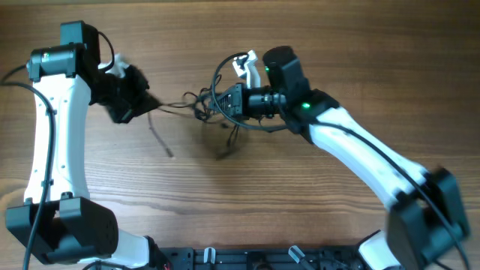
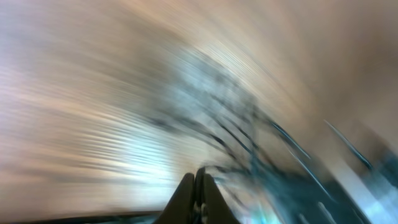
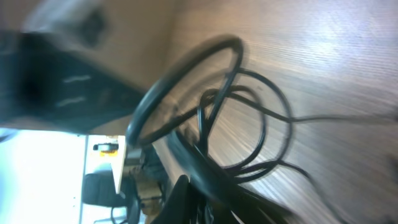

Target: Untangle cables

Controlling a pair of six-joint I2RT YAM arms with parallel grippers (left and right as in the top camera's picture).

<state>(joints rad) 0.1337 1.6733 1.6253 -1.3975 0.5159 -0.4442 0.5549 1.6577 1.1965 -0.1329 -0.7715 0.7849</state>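
Item 1. Cables [image 1: 201, 105]: thin black cords. We found them bunched near the middle of the wooden table [image 1: 337, 45], between the two arms. One strand ran straight and taut from the bunch leftward. Two loose ends trailed toward the near edge. One hung slanted in the air below the left arm's head, and the other hung below the bunch. In the right wrist view the cords showed as overlapping loops hanging above the wood grain.

Item 2. Left gripper [image 1: 144, 105]: we recorded it clenched. In its wrist view the two dark fingers [image 2: 189, 196] stood pressed together with no gap. The rest of that view was smeared, so we could not trace the cords in it. From overhead, the taut strand ended at the tips, and we entered it as pinched there.

Item 3. Right gripper [image 1: 219, 101]: we recorded it closed, turned on its side with its tips against the right side of the bunch. We could not tell whether any strand was caught between them, because its wrist view was dark and blurred at the tips.

Item 4. Thick black lead [image 3: 186, 74]: a heavier loop belonging to the right arm, arching over the thin cords.

Item 5. Green light [image 1: 305, 105]: lit on the right arm, behind the wrist.
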